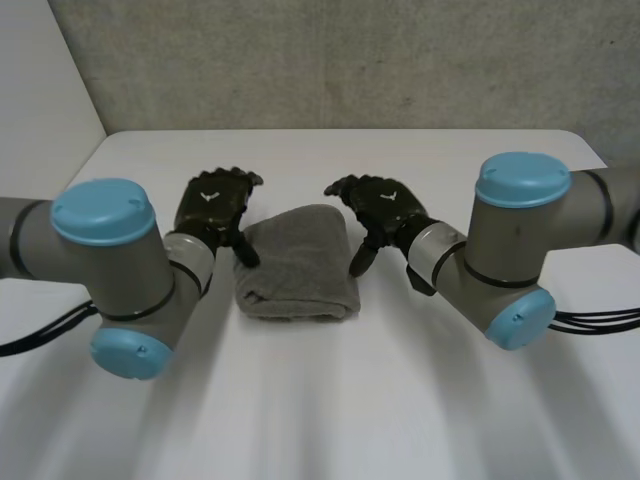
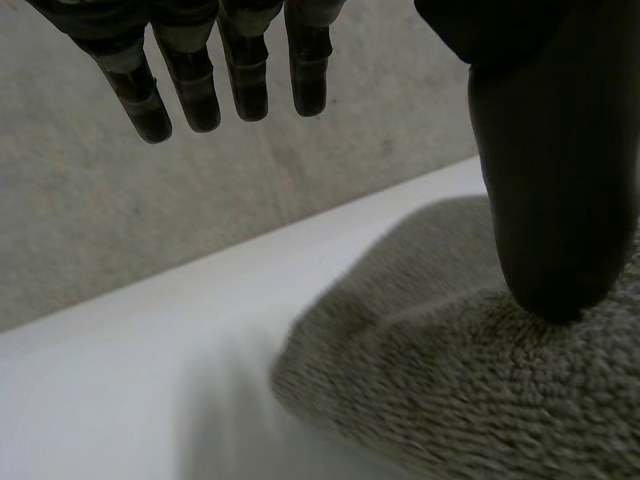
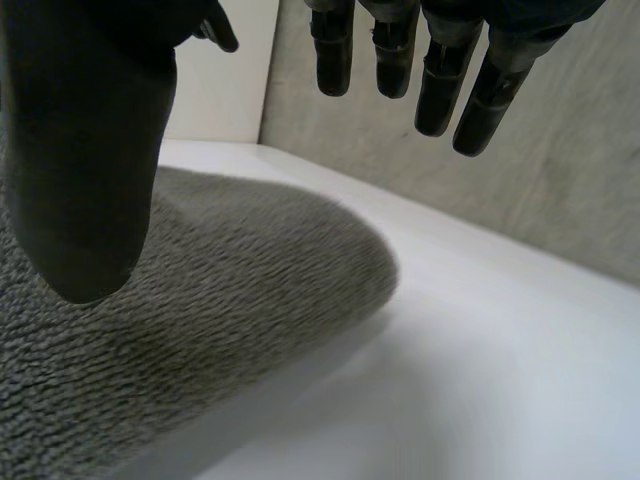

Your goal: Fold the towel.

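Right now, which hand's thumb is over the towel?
The left hand: its thumb tip overlaps the towel's left edge in the head view. The right hand's thumb ends just beside the right edge. Both hands are open.

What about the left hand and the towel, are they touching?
Cannot tell. In the left wrist view the left hand has its thumb tip over the grey towel, with neither gap nor dent visible; its straight fingers are clear of it.
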